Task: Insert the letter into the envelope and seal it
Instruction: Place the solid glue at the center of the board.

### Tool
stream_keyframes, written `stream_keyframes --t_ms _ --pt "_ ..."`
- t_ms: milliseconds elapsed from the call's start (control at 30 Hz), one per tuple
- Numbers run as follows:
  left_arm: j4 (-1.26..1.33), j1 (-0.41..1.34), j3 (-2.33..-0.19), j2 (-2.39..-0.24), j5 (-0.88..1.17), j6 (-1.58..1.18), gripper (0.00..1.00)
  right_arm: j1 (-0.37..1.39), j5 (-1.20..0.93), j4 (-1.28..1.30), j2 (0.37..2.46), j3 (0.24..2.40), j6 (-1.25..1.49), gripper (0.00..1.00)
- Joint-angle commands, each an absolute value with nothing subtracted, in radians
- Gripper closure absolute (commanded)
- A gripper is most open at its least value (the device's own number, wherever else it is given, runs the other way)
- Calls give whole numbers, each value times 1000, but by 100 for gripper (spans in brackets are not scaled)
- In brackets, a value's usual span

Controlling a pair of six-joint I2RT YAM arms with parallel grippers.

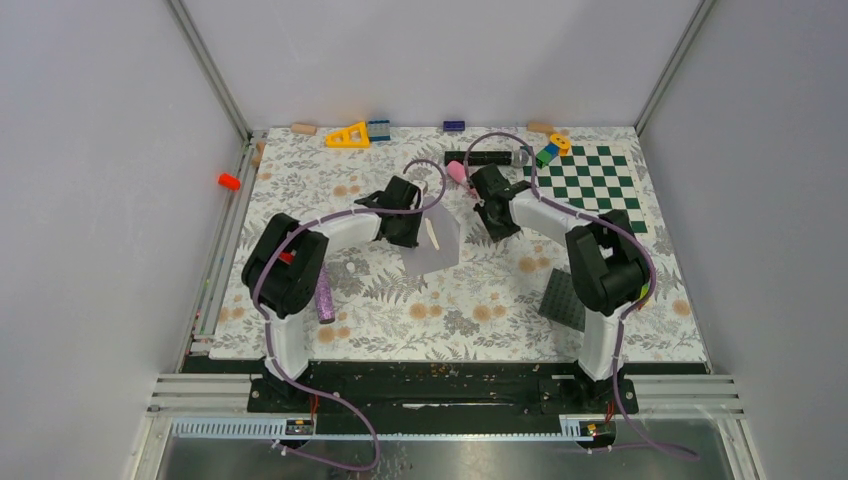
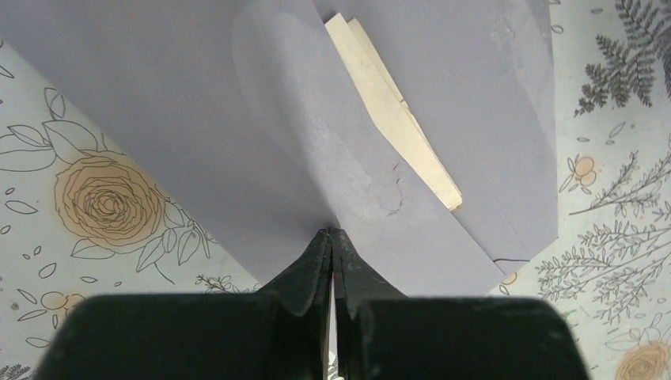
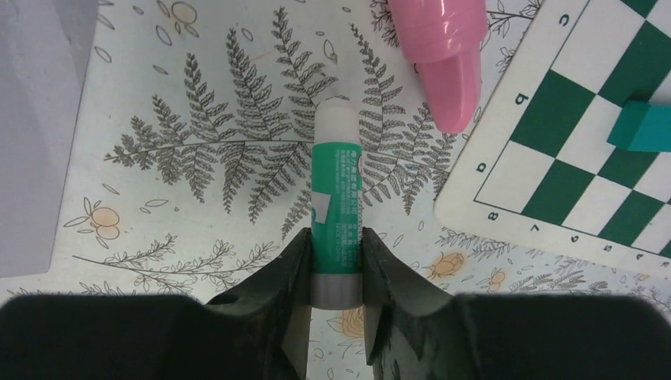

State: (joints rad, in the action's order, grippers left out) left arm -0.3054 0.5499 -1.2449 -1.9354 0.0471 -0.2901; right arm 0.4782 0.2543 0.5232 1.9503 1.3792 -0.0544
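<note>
Envelope, letter tucked inside, sits pinched in our fully closed left gripper, so we should sweep the glue stick clamped in our right gripper lightly along its flap

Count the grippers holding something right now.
2. The left gripper pinches the grey envelope; the right gripper clamps the green glue stick. Both grips show clearly in the wrist views.

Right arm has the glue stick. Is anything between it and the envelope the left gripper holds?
Nothing visible does. Only bare floral mat lies between the right gripper, shut on the glue stick, and the envelope pinched in the left gripper. The pink cylinder lies ahead of the stick's tip, away from the envelope.
</note>
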Motion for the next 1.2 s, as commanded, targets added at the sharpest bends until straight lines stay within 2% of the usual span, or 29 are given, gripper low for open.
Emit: stream_keyframes --t_ms 0,233,533,733,967,1067,1167 --pt "-352 555 -1180 -1914 108 -227 100 546 353 389 1831 1309 -69 100" --pt "-341 554 -1168 -1891 116 -224 100 680 592 197 1775 1207 -234 100" --pt "-313 511 -1147 -1867 150 -240 100 701 758 -85 1799 1024 -464 100" --pt "-309 506 -1148 -1871 150 -247 100 701 669 56 1793 1033 -385 98" --pt "-299 500 -1143 -1857 153 -253 100 700 684 175 1870 1117 -350 95" --pt "-299 500 -1143 -1856 149 -255 100 701 676 219 1904 1152 -350 88" --pt "-300 500 -1144 -1857 149 -256 100 700 661 268 1935 1186 -343 76"
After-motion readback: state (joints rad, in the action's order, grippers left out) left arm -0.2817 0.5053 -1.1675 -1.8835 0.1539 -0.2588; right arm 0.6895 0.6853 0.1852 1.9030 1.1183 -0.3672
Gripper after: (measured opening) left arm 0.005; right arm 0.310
